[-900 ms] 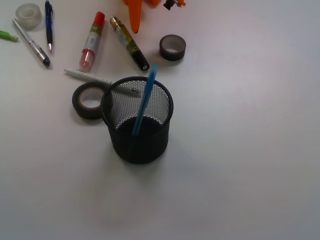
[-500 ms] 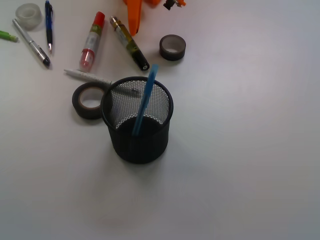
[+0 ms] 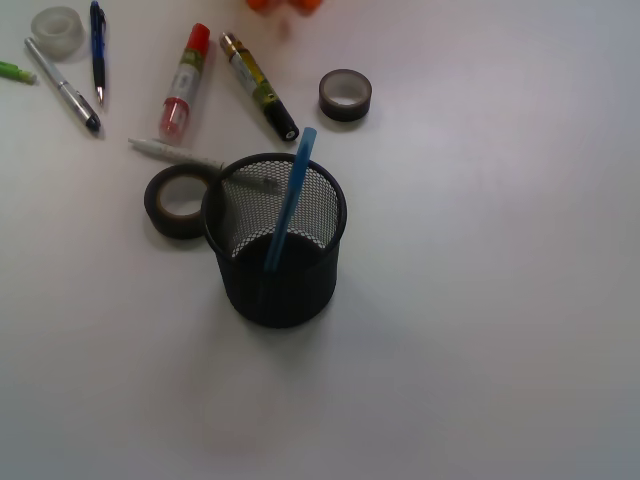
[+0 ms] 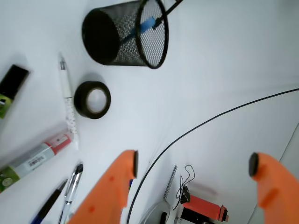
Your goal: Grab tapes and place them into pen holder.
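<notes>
Spreading wide, the orange plastic claw (image 4: pixel 192 168) has its two jaws far apart with nothing between them, seen from the wrist camera raised above the white table (image 3: pixel 480 300). In the front view only a sliver of orange shows at the top edge, blurred. Beyond the jaws in the wrist view a thin black cable (image 4: pixel 210 122) curves across the surface.

Nearest the claw in the wrist view lie a silver pen (image 4: pixel 71 184) and a red-capped glue stick (image 4: pixel 35 157), then a white pen (image 4: pixel 68 100) just beside the larger black tape roll with a tan core (image 4: pixel 92 99). That roll (image 3: pixel 178 201) lies flat on the table, close against the left side of the black wire-mesh cylindrical pen holder (image 3: pixel 276 240), which stands upright near the table's middle. A light blue stick (image 3: pixel 289 200) leans inside the holder, its top poking above the rim.

The small dark grey tape roll (image 3: pixel 345 95) lies flat behind the holder and to its right, well apart from it, next to a black-and-gold marker (image 3: pixel 258 85). The translucent whitish tape roll (image 3: pixel 57 31) sits at the far left corner, beside a dark blue pen (image 3: pixel 97 50). All three rolls are outside the holder.
</notes>
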